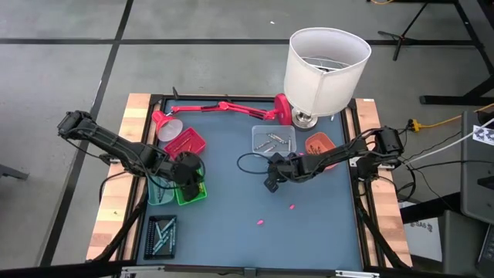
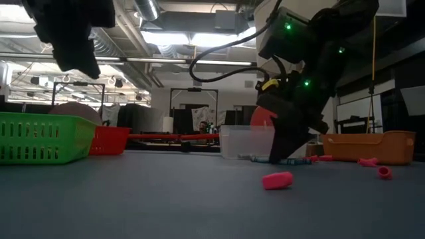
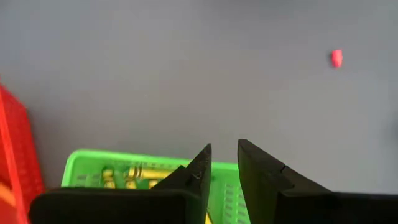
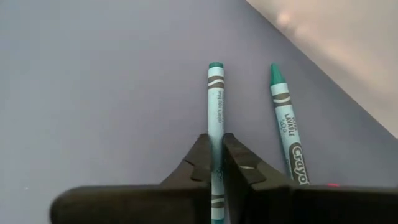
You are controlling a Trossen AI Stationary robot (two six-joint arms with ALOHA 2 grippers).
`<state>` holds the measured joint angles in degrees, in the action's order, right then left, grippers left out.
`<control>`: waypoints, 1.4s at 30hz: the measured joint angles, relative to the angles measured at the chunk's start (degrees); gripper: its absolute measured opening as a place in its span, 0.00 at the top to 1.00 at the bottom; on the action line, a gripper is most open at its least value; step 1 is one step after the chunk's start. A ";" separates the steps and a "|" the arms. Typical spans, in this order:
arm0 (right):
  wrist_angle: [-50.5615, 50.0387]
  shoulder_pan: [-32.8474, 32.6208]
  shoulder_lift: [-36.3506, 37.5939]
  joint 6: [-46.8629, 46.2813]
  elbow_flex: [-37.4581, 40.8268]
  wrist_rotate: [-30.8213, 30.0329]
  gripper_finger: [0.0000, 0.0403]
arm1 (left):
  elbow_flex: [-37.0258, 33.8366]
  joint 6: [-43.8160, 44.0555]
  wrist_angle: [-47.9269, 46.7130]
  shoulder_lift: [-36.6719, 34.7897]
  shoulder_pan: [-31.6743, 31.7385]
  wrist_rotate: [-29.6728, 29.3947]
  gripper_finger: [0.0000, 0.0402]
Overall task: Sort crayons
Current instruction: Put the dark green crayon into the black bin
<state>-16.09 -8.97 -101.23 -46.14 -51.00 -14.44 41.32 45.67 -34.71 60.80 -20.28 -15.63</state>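
**Crayon sorting: holdings at one moment**

High view. The left pincer (image 1: 187, 176) hung over the green tray (image 1: 193, 193), beside the red tray (image 1: 185, 142). The right pincer (image 1: 271, 182) sat low at mid-counter, just in front of the clear tray (image 1: 273, 140) holding grey crayons (image 1: 272, 139). An orange tray (image 1: 317, 143) stood next to the clear one, a white lampshade (image 1: 326, 69) behind both. A black tray (image 1: 161, 235) of crayons lay near the front-left corner. Two pink bits (image 1: 261, 222) lay loose on the blue counter (image 1: 231, 232).

Low view. The right pincer (image 2: 287, 154) reached down to the counter in front of the clear tray (image 2: 246, 141); a pink bit (image 2: 277, 180) lay nearer the camera.

Left wrist view. The left pincer (image 3: 225, 163) stood narrowly parted and empty above the green tray (image 3: 93, 163), which held yellow crayons (image 3: 127, 174).

Right wrist view. The right pincer (image 4: 216, 163) was closed on a teal crayon (image 4: 216, 99) lying on the counter; a second, darker green crayon (image 4: 287, 127) lay just beside it, apart.
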 joint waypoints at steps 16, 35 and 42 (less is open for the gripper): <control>23.52 -0.12 -0.29 9.47 0.17 12.30 0.97 | -0.01 -2.84 5.89 0.00 -0.01 -0.27 0.85; 51.71 -0.04 -0.22 22.26 0.11 12.05 0.95 | -0.02 -4.82 14.63 1.17 0.00 -0.54 0.85; 56.58 -0.04 -0.17 27.08 0.11 12.05 0.95 | -0.02 -15.56 26.85 6.56 0.40 -1.30 0.85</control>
<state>40.49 -9.02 -101.41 -19.06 -50.89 -2.39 41.30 30.11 -7.86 67.35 -19.89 -16.93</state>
